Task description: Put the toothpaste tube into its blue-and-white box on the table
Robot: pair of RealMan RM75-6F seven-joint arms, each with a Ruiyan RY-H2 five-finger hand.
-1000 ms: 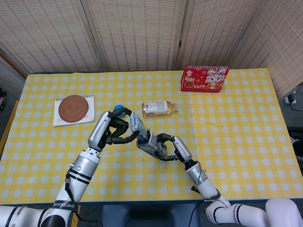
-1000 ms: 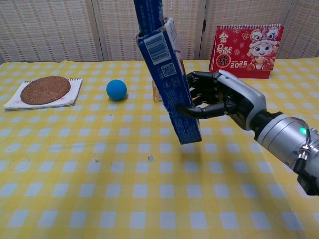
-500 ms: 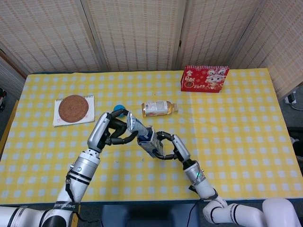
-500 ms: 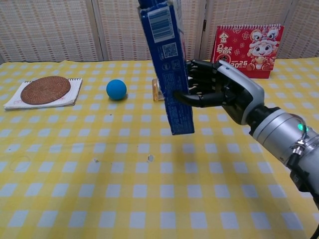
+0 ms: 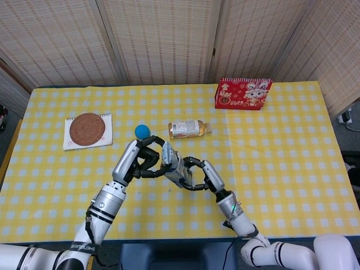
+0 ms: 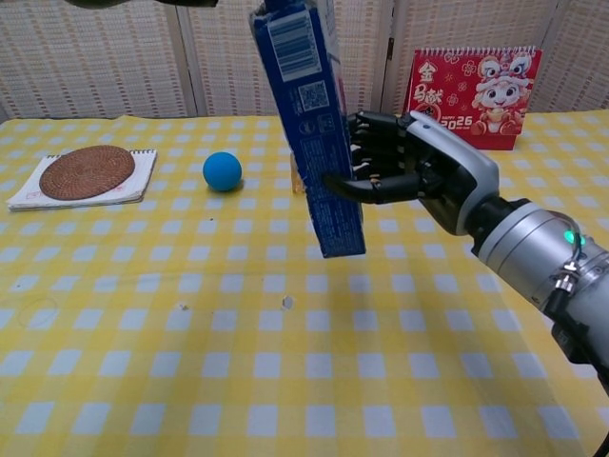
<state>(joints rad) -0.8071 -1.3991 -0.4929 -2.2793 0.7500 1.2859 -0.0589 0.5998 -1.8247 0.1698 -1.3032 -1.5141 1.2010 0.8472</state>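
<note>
The blue-and-white box (image 5: 176, 170) (image 6: 311, 143) is held up off the table, nearly upright and tilted, its open end at the top. My right hand (image 5: 200, 173) (image 6: 409, 171) grips it around the middle from the right side. In the head view my left hand (image 5: 147, 161) curls at the box's open mouth, holding the pale end of the toothpaste tube (image 5: 167, 152); the rest of the tube is hidden inside the box. In the chest view only a dark sliver of the left hand (image 6: 143, 3) shows at the top edge, and the tube is out of sight.
A blue ball (image 5: 142, 131) (image 6: 222, 170) and a lying drink bottle (image 5: 188, 128) sit behind the hands. A red calendar (image 5: 243, 93) (image 6: 473, 86) stands at the back right. A round woven coaster on a notepad (image 5: 88, 130) (image 6: 86, 173) lies at the left.
My left hand has moved right, up to the box's mouth, and the tube has slid deeper in. The right hand has raised the box and turned it more upright.
</note>
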